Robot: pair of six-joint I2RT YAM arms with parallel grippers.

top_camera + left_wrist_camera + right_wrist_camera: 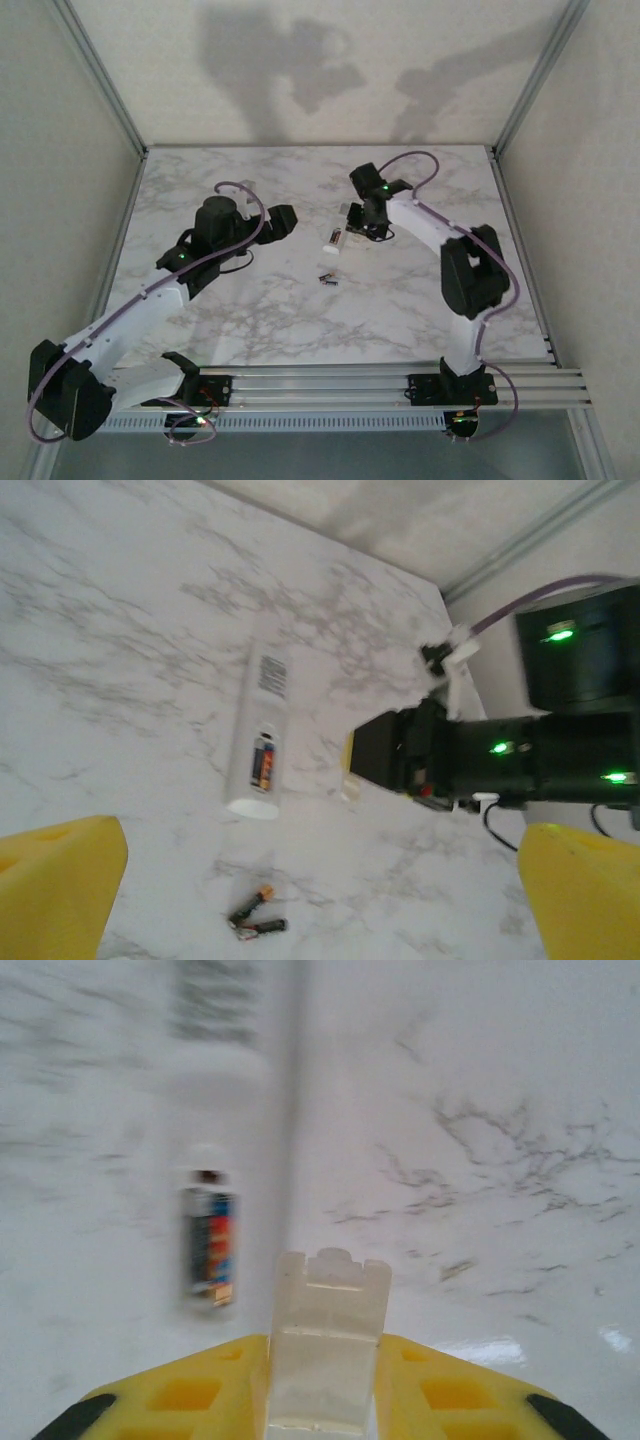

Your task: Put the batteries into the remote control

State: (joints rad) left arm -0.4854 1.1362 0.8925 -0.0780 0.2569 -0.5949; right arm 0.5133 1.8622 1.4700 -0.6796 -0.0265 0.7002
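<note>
Batteries [255, 916]: 2 cells lying in a V on table [250, 310], near the remote's [260, 735] end, not touching it. Remote flat, bay open, facing up. R fingers [180, 1395] narrow, pinching clear cover [325, 1340] just beside remote. L fingers [55, 880] wide apart, above table.

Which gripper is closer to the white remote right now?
Right. The right gripper sits just beside the remote, its fingers holding a translucent cover. The left gripper hangs open farther off, on the remote's opposite side.
</note>
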